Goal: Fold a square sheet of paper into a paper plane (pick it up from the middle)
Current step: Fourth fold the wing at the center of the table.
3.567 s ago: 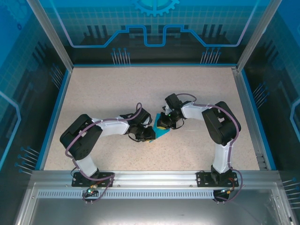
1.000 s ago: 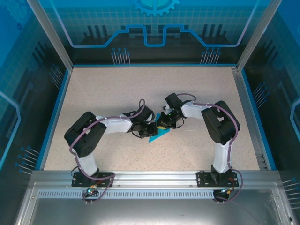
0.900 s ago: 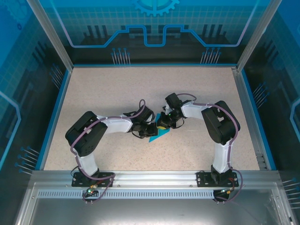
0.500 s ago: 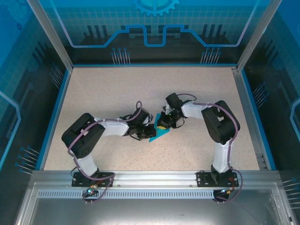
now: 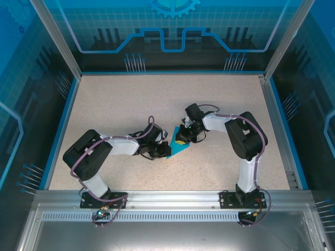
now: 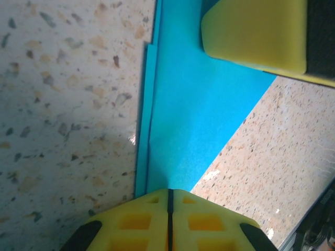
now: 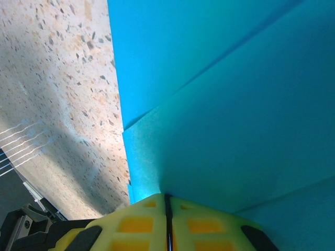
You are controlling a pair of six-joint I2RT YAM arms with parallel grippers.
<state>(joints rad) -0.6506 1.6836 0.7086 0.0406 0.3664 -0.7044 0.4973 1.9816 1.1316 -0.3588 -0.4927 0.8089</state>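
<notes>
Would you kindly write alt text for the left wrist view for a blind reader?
A folded teal-blue sheet of paper lies on a speckled table, layered edge at left. The left gripper, yellow fingers shut, meets its near tip; a yellow pad of the right gripper sits over its far end.

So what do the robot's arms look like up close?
The left arm and right arm are white tubes joined by chunky black joints, with thin purple cables looping along them. The left gripper and right gripper have bright yellow fingers with little square hollows.
</notes>
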